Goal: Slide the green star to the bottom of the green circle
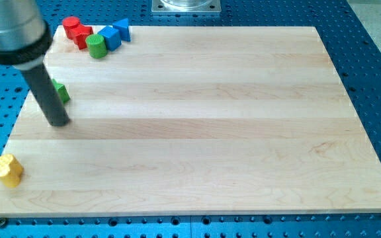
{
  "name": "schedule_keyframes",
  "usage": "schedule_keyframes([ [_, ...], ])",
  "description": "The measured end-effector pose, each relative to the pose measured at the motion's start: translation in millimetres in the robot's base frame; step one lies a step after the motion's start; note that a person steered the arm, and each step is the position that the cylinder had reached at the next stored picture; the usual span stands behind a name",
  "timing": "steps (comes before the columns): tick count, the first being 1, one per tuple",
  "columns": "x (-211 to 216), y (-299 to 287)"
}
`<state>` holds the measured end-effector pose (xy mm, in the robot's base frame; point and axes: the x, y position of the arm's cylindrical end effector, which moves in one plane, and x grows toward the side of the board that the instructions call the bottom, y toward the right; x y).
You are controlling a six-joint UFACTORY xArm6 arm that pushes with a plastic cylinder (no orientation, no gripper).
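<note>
The green circle [96,46] stands near the board's top left corner, between red and blue blocks. The green star [62,91] lies at the view's left, below that cluster, and the dark rod hides most of it. My tip [59,121] rests on the board just below the green star, touching or almost touching it. The rod rises up and to the left into the grey arm end [12,30].
A red cylinder [71,27] and another red block [83,37] sit left of the green circle. Two blue blocks [109,36] [122,28] sit to its right. A yellow block [6,170] lies at the bottom left corner. The wooden board [204,125] rests on a blue perforated table.
</note>
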<state>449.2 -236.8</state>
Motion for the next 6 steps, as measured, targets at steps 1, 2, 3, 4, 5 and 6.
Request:
schedule_keyframes([
  [1,-53.1,7.4],
  [2,-41.7,20.6],
  [3,-20.5,-28.1],
  [4,-59.4,-45.0],
  [5,-85.7,2.4],
  [6,-96.9,19.5],
])
